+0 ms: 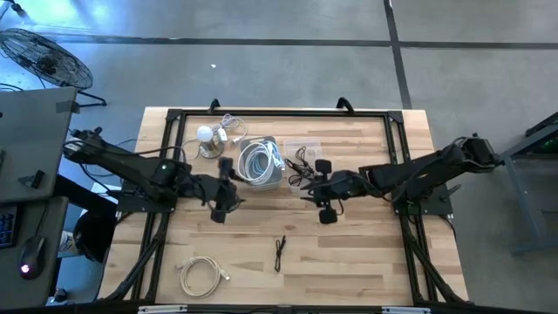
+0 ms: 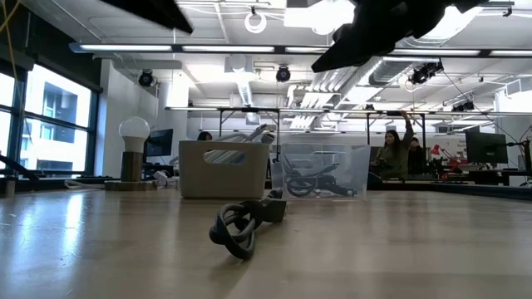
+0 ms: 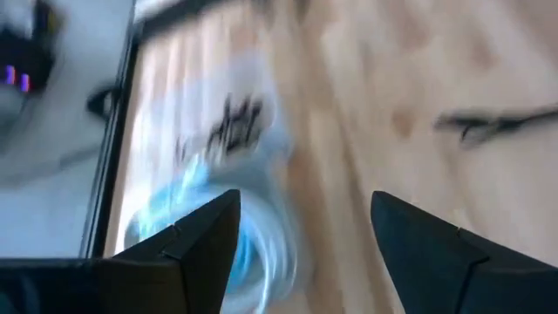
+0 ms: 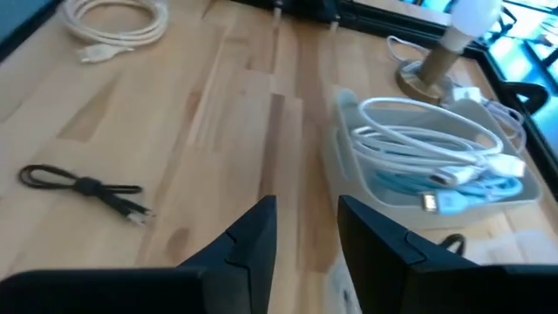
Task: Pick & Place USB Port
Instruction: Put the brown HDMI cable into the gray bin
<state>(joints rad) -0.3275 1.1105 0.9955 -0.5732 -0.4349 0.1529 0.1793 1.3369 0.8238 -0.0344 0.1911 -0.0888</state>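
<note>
Both claws hang above the middle of the tabletop (image 1: 349, 253), empty. The left claw (image 3: 301, 244) is open wide; the right claw (image 4: 305, 231) is open only a little. The small black cable (image 1: 280, 253) lies alone near the front, well apart from the bin (image 1: 260, 162) of white cables. I think a narrow opening may miss or push this thin cable away.
</note>
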